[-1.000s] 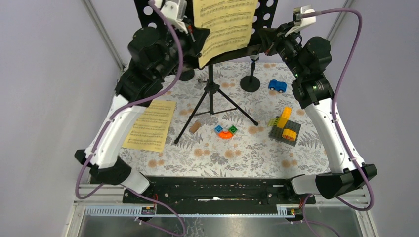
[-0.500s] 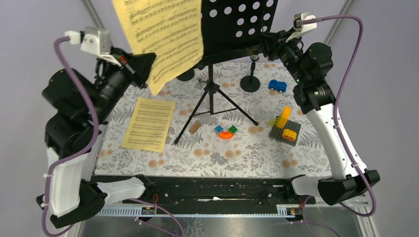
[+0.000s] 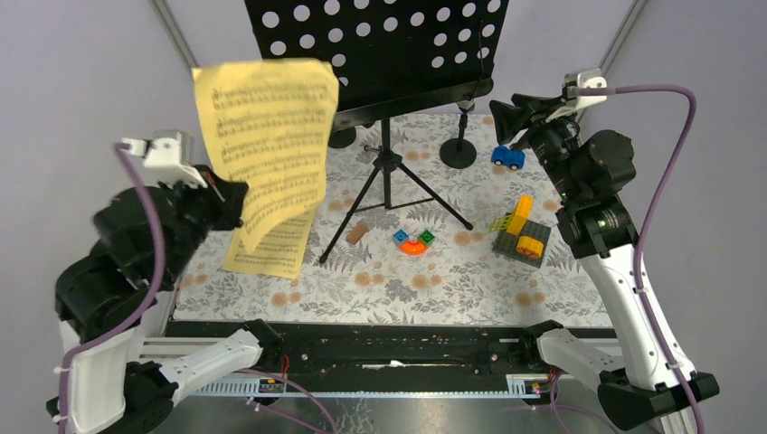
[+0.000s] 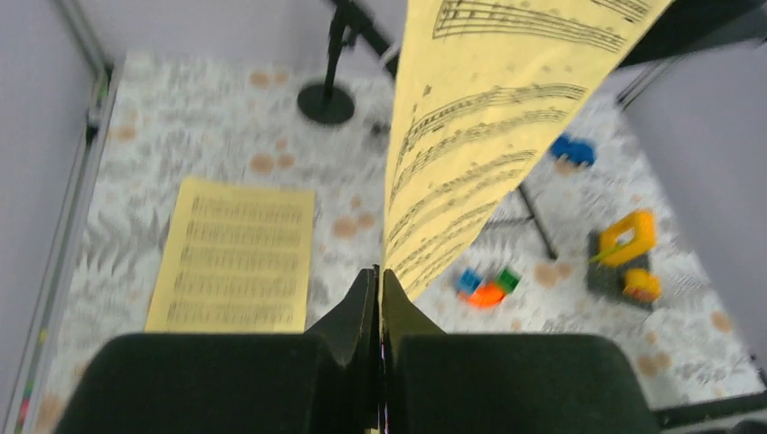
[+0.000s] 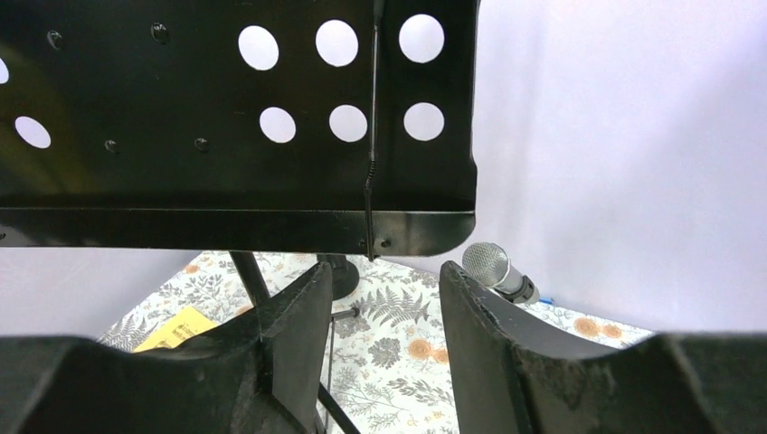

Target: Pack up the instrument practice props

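One curling yellow paper page (image 3: pixel 267 145) hangs pinched in left pincer (image 4: pixel 380 277).

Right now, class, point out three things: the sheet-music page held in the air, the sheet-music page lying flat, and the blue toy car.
held sheet-music page (image 3: pixel 267 149), top external view, middle of the sheet.
flat sheet-music page (image 4: pixel 235 258), left wrist view, middle of the sheet.
blue toy car (image 3: pixel 508 157), top external view, its roof.
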Controlling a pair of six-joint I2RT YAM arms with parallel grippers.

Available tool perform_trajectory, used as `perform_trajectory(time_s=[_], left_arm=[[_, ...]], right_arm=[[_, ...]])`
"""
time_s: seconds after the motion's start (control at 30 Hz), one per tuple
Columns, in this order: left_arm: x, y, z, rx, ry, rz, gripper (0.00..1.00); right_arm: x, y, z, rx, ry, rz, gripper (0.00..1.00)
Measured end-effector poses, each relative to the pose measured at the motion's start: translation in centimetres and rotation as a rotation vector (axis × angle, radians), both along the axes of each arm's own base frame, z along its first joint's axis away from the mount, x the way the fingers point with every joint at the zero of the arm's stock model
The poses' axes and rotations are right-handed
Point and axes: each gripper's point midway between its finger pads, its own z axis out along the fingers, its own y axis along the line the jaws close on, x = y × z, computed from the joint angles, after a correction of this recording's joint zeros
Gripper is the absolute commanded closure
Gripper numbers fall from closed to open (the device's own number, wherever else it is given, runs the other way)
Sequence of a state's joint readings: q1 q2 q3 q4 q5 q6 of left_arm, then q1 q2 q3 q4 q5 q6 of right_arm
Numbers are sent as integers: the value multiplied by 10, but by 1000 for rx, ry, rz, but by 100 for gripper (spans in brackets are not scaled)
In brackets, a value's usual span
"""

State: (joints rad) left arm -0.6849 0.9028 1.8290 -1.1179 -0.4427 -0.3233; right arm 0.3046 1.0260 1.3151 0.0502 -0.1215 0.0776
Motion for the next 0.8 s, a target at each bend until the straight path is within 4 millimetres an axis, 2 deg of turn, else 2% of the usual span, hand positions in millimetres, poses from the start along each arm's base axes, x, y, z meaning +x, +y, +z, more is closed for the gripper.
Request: perform_trajectory(time_s=[0.07,0.2,0.27,0.33,0.4,0.5,0.63,0.8], left_arm=[[-1,3,-34,14,85,29,100],[4,-2,-126,83,311,100,100],[3,-2,-162,118,401,130,100],[2,0,-190,145,461,158,100],[2,3,-206,162,488,184,100],[11,4,-221,174,509,227,100],[44,7,-239,131,553,291,100],[80,29,-272,44,658,338,100]], right_arm=[[-4,-3,0,0,-2,-9,46],[-13,-7,-7,-1,11,-16,45],[-16,-8,-13,-6,27,-15,45],[-19,-9,-18,-11,43,-15,45],[-22,-10,-24,-16,58,-15,45],[-24,-10,-30,-17,77,-14,45],[-29,-11,-42,-14,111,-11,43],[-35,-10,-50,-7,127,6,41]])
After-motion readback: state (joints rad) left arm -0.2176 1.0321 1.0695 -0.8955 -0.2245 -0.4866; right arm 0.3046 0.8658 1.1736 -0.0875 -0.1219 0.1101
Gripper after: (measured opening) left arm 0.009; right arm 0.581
